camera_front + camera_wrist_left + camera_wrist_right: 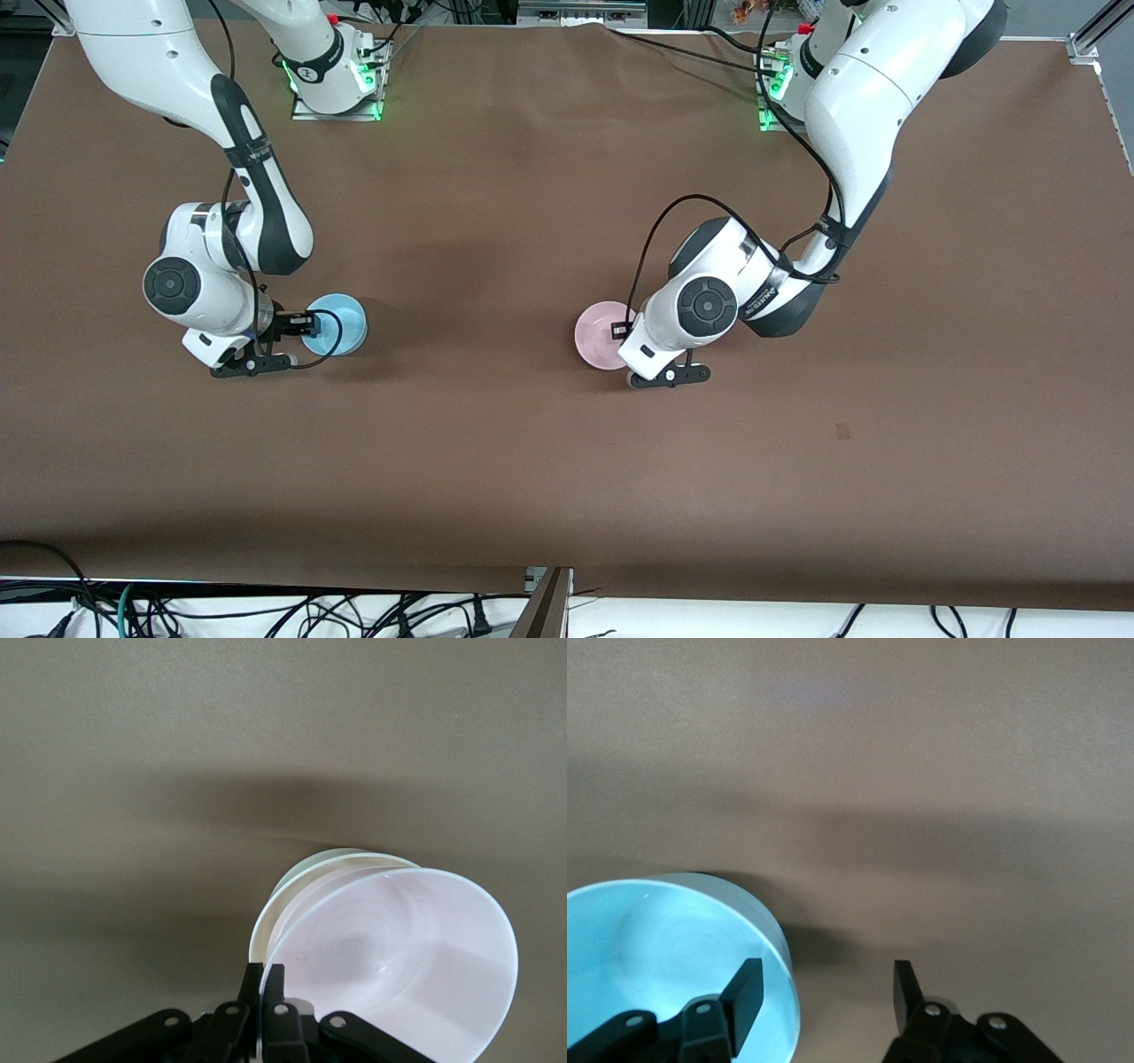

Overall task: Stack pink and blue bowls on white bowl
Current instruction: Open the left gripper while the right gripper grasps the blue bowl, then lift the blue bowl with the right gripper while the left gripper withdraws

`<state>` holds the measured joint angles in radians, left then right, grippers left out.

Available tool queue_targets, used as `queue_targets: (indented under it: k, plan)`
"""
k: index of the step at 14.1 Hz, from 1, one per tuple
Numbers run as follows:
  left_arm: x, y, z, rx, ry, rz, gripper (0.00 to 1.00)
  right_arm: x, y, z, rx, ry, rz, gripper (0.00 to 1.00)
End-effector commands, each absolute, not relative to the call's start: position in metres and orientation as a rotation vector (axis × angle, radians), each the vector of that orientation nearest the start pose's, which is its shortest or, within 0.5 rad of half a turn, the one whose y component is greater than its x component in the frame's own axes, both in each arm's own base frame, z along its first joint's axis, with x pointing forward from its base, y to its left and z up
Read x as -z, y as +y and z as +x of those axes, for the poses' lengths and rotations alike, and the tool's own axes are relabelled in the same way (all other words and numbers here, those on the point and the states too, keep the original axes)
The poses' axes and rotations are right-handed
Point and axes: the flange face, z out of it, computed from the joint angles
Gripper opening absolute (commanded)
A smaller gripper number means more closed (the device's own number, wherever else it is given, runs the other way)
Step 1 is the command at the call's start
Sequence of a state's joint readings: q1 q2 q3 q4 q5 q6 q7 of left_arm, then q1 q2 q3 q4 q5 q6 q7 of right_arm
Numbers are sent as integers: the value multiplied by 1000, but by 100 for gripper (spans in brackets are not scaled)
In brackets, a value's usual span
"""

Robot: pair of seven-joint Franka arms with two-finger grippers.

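Pink bowl (403, 961) tilted, left pincer (266, 992) clamping rim

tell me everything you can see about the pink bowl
The small round pale pink plastic bowl looks smooth and glossy, with faint concentric rings inside and nothing in it. In the left wrist view it is tilted, its rim pinched between the closed fingers of the left gripper. A small round white plastic bowl shows right under it, the pink one partly nested in it. In the front view the pink bowl sits near the middle of the brown table, partly hidden by the left arm's wrist.
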<state>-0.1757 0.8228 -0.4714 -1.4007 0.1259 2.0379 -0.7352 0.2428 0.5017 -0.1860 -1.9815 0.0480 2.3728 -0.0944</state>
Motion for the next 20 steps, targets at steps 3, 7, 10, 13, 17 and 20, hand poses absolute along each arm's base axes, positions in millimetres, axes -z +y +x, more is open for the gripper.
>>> queue_targets:
  k: [3,7,10,13,17,20]
  plan:
    - [-243,-373,616,-366,-249,-3237,28,-198,48,601,-143,-138,-3189,42]
    - [-250,-368,622,-351,-261,-3244,100,-203,49,604,-140,-121,-3188,0]
    - [-256,-363,625,-342,-268,-3243,100,-210,48,605,-143,-131,-3184,0]
    - [-285,-333,645,-267,-318,-3254,100,-233,49,617,-207,-123,-3175,0]
    - [-330,-282,668,-166,-401,-3253,100,-282,56,641,-306,-53,-3098,0]
    - [-356,-231,682,-121,-204,-3266,100,-295,68,644,-307,-44,-3065,0]
